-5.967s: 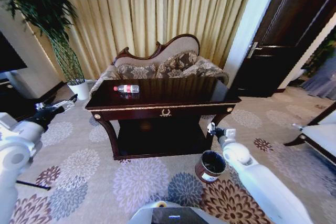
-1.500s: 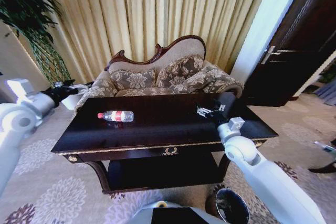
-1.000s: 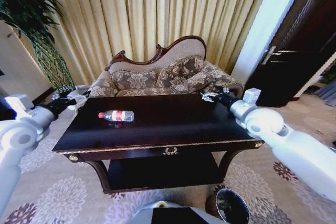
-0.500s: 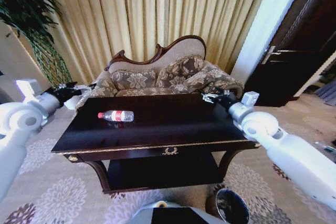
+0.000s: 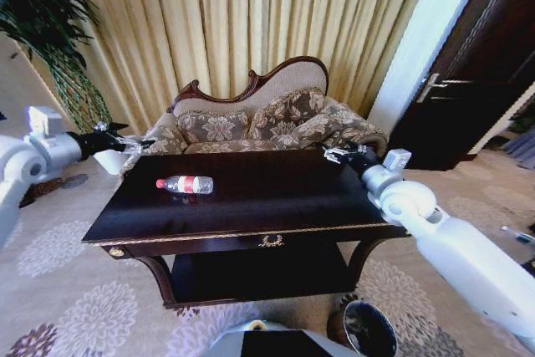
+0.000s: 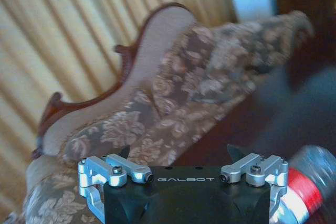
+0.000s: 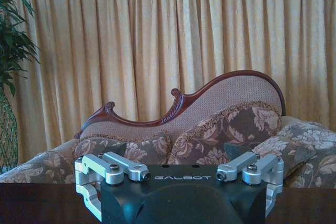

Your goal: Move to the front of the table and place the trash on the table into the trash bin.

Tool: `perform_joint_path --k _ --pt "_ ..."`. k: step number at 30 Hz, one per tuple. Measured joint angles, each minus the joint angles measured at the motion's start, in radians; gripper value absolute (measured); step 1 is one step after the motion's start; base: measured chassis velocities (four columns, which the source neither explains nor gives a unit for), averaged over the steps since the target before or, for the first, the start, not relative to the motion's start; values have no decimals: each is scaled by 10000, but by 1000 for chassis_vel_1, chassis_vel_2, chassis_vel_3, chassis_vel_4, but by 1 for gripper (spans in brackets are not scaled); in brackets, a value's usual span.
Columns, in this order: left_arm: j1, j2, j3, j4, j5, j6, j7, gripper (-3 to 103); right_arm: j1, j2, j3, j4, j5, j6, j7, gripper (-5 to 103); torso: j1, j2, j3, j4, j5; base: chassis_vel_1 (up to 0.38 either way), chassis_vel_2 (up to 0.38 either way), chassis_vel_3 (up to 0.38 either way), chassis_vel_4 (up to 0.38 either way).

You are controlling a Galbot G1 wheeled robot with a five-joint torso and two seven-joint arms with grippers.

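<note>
The bottle (image 5: 185,184) lies on its side on the left part of the dark table (image 5: 276,206). Left gripper (image 5: 127,141) hovers off the table's left far corner, fingers spread; right gripper (image 5: 336,155) hangs above the far right edge, fingers apart.

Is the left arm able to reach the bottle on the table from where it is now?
Probably yes. The left gripper hangs open beyond the table's far left corner, and the bottle lies on its side near it, alone, with bare tabletop between them and nothing blocking.
</note>
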Motion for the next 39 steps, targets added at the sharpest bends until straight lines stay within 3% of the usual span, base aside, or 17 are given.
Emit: perform_joint_path --k 6,8,9,11,16,22,23,24,25,26,27,28,29,30,31,35,39 --pt "-15 332 201 315 461 -1543 1612 100 -118 138 79 -59 -130 45 6 100 -1 1 -1 -2 -1 0 0 0 0" --pt "-99 337 287 824 286 -2885 3190 100 -119 175 80 -64 -147 59 19 100 -1 0 0 -4 0 0 0 0 0" --pt "-99 337 287 824 286 -2885 3190 100 -119 175 80 -64 -147 59 19 100 -1 0 0 -4 0 0 0 0 0" --pt "-308 329 361 1444 414 -3630 4988 100 -119 201 51 -42 -164 62 50 100 0 0 0 -2 -2 0 0 0 0" --pt "-215 488 336 1538 540 -3423 5278 100 -134 207 4 -52 -215 81 56 100 1 1 0 1 -5 0 0 0 0" --pt "-143 575 449 1391 504 -2732 3899 100 -149 348 -94 -170 -366 154 38 100 -1 1 0 -3 2 0 0 0 0" --pt "-95 532 495 1253 328 -2568 3105 100 -183 380 -94 -173 -403 165 41 100 -1 1 0 -1 3 0 0 0 0" --pt "-38 369 598 883 -267 -2026 1259 100 -234 409 -83 -172 -434 174 58 100 0 1 0 1 0 0 0 0 0" --pt "-38 369 598 883 -267 -2026 1259 100 -234 409 -83 -172 -434 174 58 100 0 1 0 1 0 0 0 0 0" --pt "-49 165 752 447 -1110 -1367 -424 100 -265 417 -55 -172 -451 179 71 100 1 1 0 2 -2 0 0 0 0" --pt "-49 165 752 447 -1110 -1367 -424 100 -265 417 -55 -172 -451 179 71 100 1 1 0 2 -2 0 0 0 0" --pt "-87 -12 900 85 -1774 -854 -1747 100 -279 419 -38 -172 -479 186 86 100 1 0 0 -3 -3 0 0 0 0" --pt "-87 -12 900 85 -1774 -854 -1747 100 -279 419 -38 -172 -479 186 86 100 1 0 0 -3 -3 0 0 0 0" --pt "-156 -260 982 -482 -2859 155 -3729 100 -290 420 -30 -173 -509 190 109 100 0 1 0 -9 -1 0 0 0 0" --pt "-196 -417 835 -871 -3993 1313 -4869 100 -309 420 -32 -182 -560 190 128 100 0 0 0 -3 4 0 0 0 0" --pt "-226 17 878 -628 -4117 1459 -3940 100 -377 514 -77 -220 -721 212 129 100 0 1 0 0 0 0 0 0 0" --pt "-219 329 1110 -479 -4160 1461 -3590 100 -443 590 -83 -224 -804 222 129 100 0 1 -1 5 1 0 0 0 0"
